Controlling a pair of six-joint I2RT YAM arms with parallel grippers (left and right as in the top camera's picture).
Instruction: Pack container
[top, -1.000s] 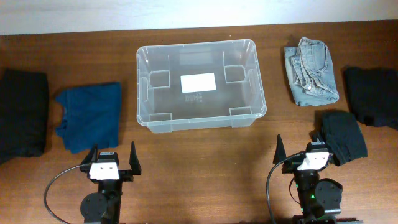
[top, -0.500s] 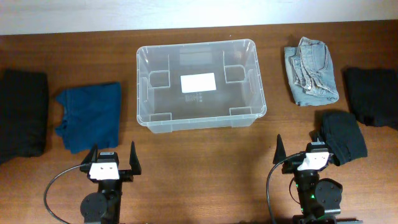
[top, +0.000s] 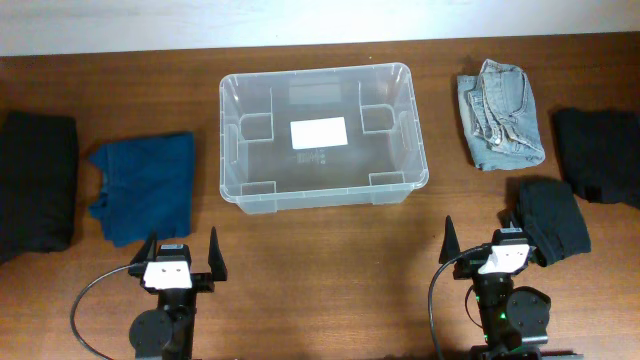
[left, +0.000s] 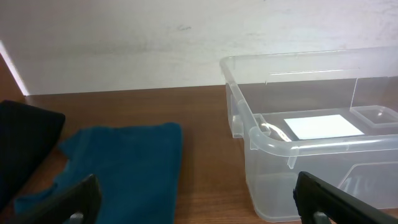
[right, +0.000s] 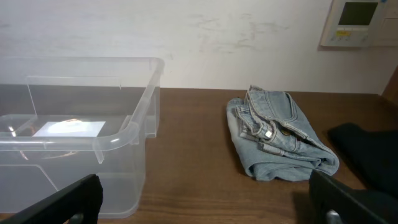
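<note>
The container (top: 232, 140), a clear plastic bin with a white label on its base, sits at the table's far middle with nothing inside; it also shows in the left wrist view as the container (left: 273, 140) and in the right wrist view as the container (right: 134, 127). My left gripper (top: 183, 256) stands open near the front edge, below a folded blue garment (top: 145, 185). My right gripper (top: 482, 240) is open too, its right finger close beside a black garment (top: 552, 218). Folded light-blue jeans (top: 498, 112) lie right of the container.
A large black garment (top: 35, 180) lies at the far left and another black garment (top: 600, 150) at the far right. Bare wood separates both grippers from the container's front wall. A white wall with a wall panel (right: 360, 22) stands behind the table.
</note>
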